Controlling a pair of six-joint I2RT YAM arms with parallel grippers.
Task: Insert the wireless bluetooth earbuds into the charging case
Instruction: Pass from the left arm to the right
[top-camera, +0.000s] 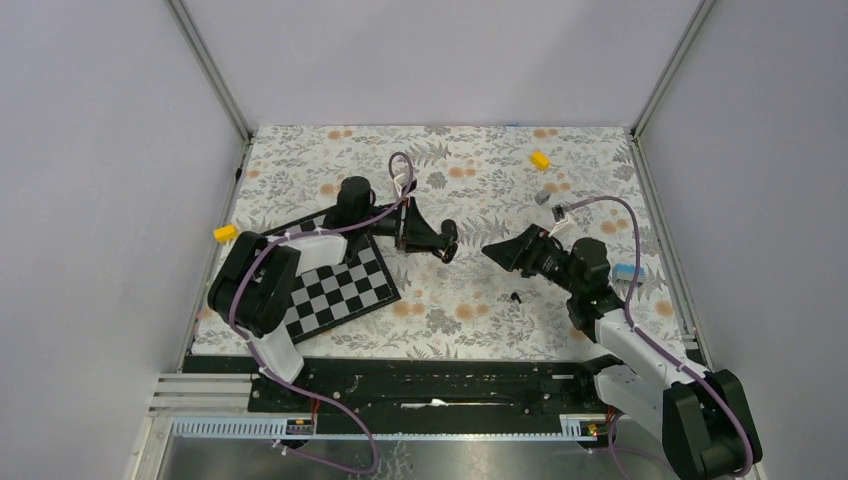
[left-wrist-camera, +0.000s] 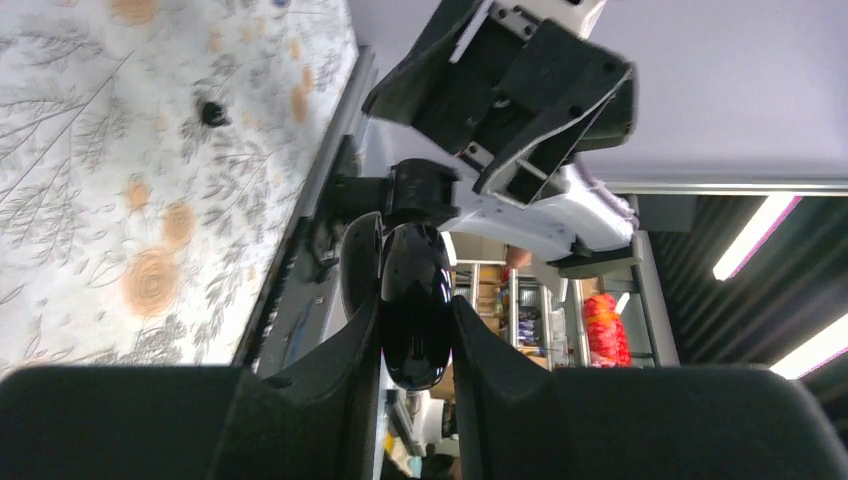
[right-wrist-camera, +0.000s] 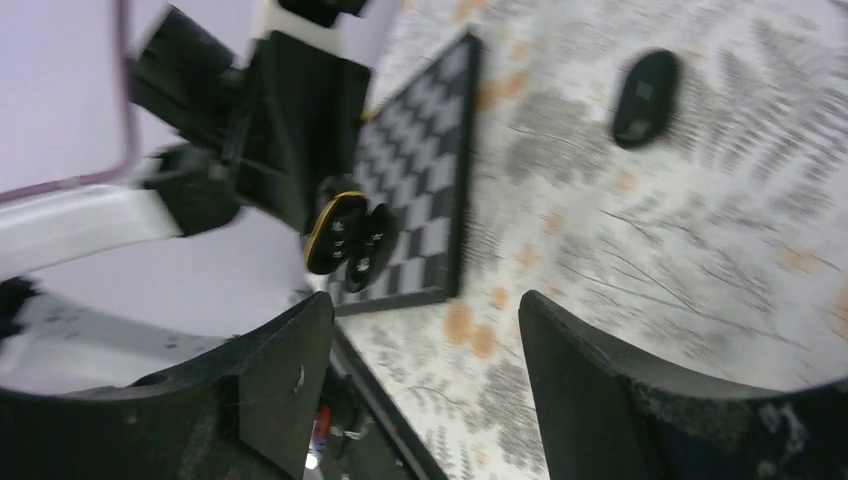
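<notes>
From the top, the left jaws are pinching the charging case (top-camera: 449, 243) and holding it up over the tabletop (top-camera: 480, 150), near the checkered board (top-camera: 345, 290). The right jaws are facing it, close by. One earbud (top-camera: 516, 297) is lying on the tabletop near the right jaws.

In the left wrist view, the jaws are squeezing the shiny black case (left-wrist-camera: 414, 300). The earbud (left-wrist-camera: 212, 113) is sitting well apart from it.

In the right wrist view, the right jaws are spread wide with nothing between them. The case (right-wrist-camera: 348, 236) is hanging open ahead.

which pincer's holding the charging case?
The left pincer: it is shut on the glossy black charging case. The right pincer stands open and empty.
</notes>
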